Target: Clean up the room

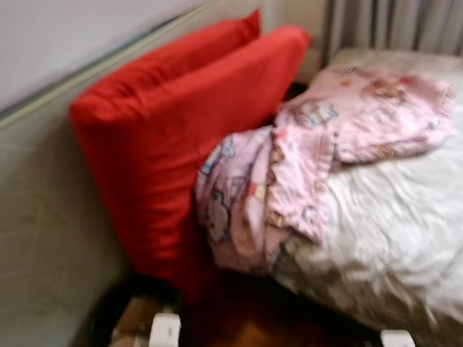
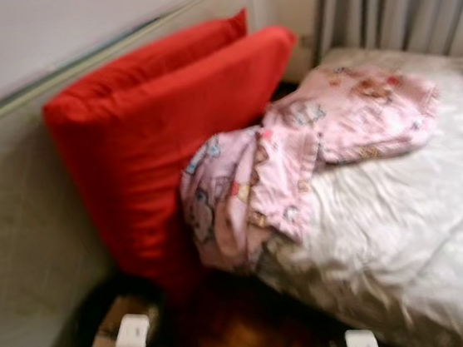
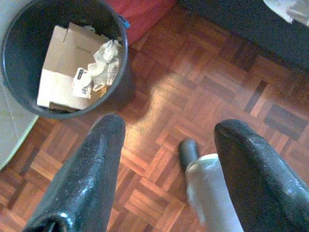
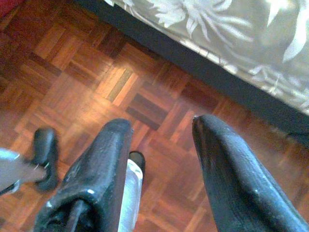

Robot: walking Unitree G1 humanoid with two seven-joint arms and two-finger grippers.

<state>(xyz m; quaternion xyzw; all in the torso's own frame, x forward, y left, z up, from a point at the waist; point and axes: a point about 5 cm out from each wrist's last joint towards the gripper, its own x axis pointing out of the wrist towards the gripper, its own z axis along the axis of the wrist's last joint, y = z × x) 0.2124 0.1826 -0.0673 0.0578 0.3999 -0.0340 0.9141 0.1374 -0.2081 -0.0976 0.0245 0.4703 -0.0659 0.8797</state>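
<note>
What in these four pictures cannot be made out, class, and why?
- Pink blanket: cartoon print blurred in both eye views.
- Bin: rim cut off by the left wrist view's edge; cardboard hides what lies underneath.
- Under the bed: its dark base hides it in the right wrist view.

floor strip point(image 4: 96, 77) open between bin point(image 3: 116, 92) and bed point(image 1: 422, 227).

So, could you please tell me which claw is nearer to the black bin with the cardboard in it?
Left. The left claw hangs open above the parquet just beside the black bin; the right claw, also open, hangs farther off, by the bed's edge.
</note>
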